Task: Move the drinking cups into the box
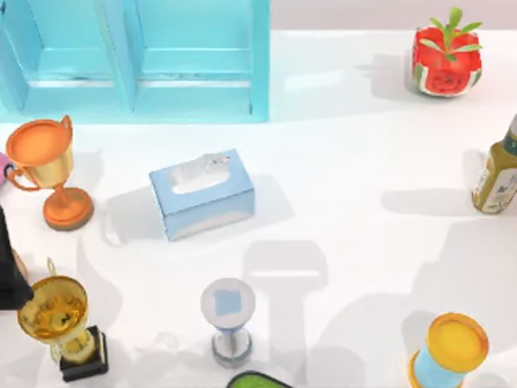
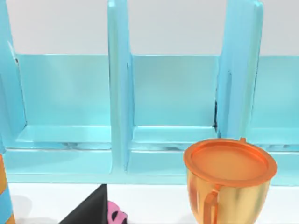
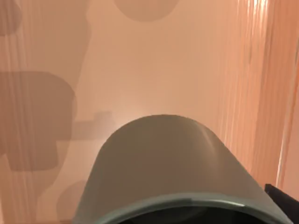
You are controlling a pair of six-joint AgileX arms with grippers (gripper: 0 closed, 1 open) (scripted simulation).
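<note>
Your white table (image 1: pixel 355 162) is crowded; a drinking cup (image 3: pixel 173 172) fills the right wrist view, end effector state untellable, so you risk clipping the trophy (image 1: pixel 48 174).

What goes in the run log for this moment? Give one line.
right arm: close to drinking cup | left arm: table's left edge, near gold trophy | blue box: no cup seen inside

Glossy metallic orange trophy cup (image 1: pixel 47 162), matt grey-green handleless cup (image 3: pixel 173 168), glossy turquoise plastic-looking box (image 1: pixel 194 61), smooth white table (image 1: pixel 355 162).
</note>
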